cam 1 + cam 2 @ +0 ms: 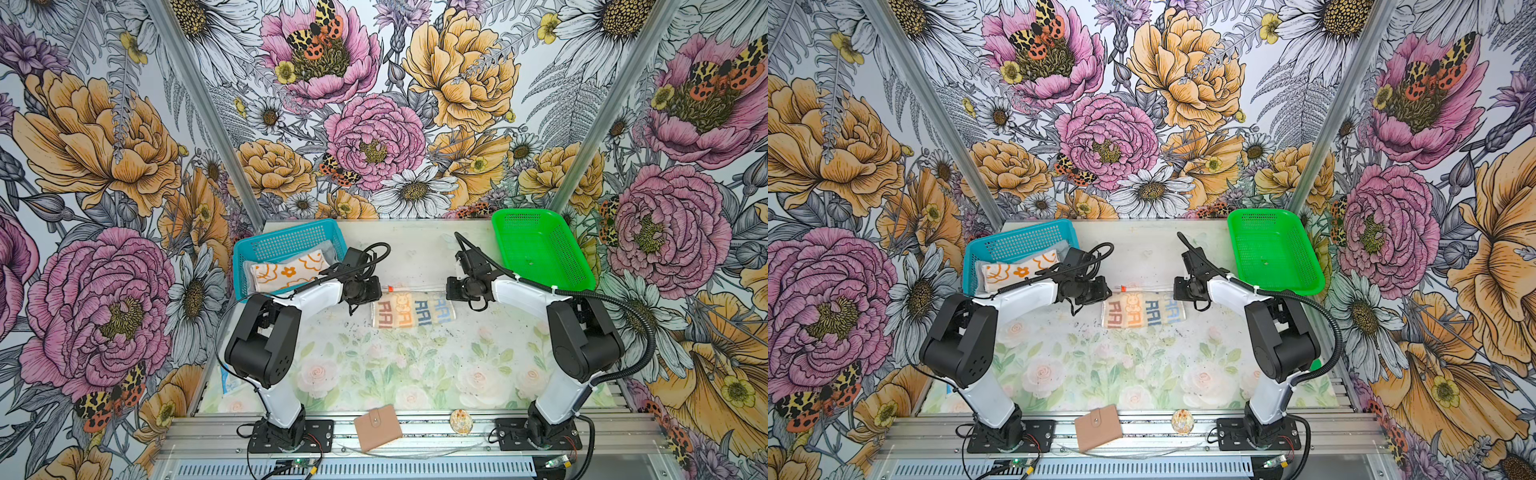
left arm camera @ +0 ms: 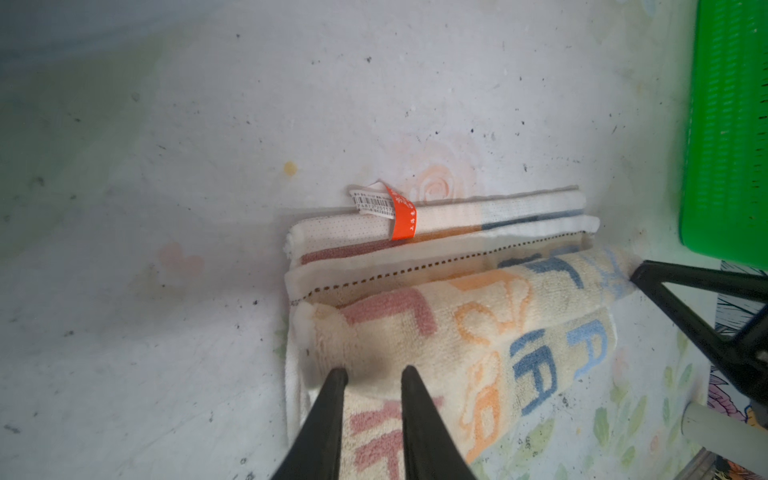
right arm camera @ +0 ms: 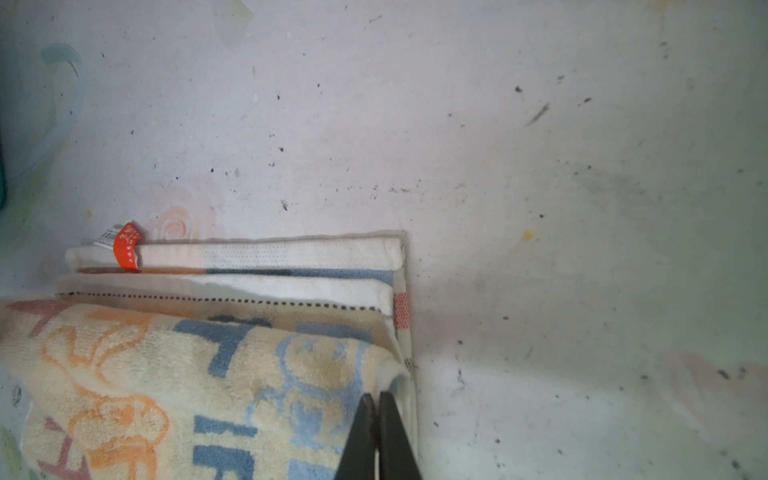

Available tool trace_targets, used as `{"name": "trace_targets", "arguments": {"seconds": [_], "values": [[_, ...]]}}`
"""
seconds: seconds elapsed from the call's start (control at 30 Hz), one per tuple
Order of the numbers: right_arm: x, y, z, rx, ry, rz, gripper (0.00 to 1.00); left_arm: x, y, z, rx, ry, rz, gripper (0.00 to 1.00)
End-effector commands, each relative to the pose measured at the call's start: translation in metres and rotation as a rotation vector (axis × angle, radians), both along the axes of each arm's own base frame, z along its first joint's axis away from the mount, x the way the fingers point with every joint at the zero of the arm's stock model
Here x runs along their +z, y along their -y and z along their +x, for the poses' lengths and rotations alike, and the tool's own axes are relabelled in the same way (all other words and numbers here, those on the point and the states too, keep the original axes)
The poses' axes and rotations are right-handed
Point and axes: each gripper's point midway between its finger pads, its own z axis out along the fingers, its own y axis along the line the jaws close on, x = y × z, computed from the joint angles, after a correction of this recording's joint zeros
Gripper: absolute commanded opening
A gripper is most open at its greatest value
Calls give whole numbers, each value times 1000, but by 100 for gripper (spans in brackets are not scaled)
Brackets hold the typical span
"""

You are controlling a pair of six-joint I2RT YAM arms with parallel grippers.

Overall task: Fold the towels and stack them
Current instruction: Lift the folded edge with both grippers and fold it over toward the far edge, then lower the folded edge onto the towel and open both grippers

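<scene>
The folded beige-orange-blue lettered terry towel (image 1: pixel 413 314) is lying between the left fingers (image 2: pixel 328 415), standing apart over one end, and the right fingers (image 3: pixel 361 436), pressed together at the other, probably squaring the fold. Behind the left fingers, the blue mesh basket (image 1: pixel 291 239) is holding the orange-and-cream flowered towel (image 1: pixel 286 272) on a grey towel (image 1: pixel 330 253); the green mesh basket (image 1: pixel 540 249) is holding none.

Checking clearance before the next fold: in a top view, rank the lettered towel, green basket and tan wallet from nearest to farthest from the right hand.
1. lettered towel: mid-table, its right edge at the right hand.
2. green basket: back right corner.
3. tan wallet: front rail, near the middle.
</scene>
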Motion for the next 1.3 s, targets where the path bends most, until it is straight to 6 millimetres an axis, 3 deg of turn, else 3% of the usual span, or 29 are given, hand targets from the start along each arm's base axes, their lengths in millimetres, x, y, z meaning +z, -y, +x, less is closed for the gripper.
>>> {"name": "trace_targets", "arguments": {"seconds": [0.0,0.13,0.27,0.77,0.87,1.0,1.17,1.27], "values": [[14,-4,10,5,42,24,1,-3,3,-4,-5,3,-11,29],[13,-4,9,8,40,26,0,-8,-7,-10,17,7,26,43],[13,-4,9,8,38,25,0,-16,-9,-11,24,3,3,43],[11,-6,8,14,32,33,0,-7,-2,9,27,75,-25,43],[10,-6,8,15,28,35,0,-5,-3,11,26,86,-26,38],[11,-7,8,18,29,37,0,-3,0,11,18,90,-34,15],[16,-7,6,18,37,48,0,4,-3,1,24,97,-45,9],[22,-6,3,16,45,55,0,11,-4,-8,23,107,-53,0]]}}
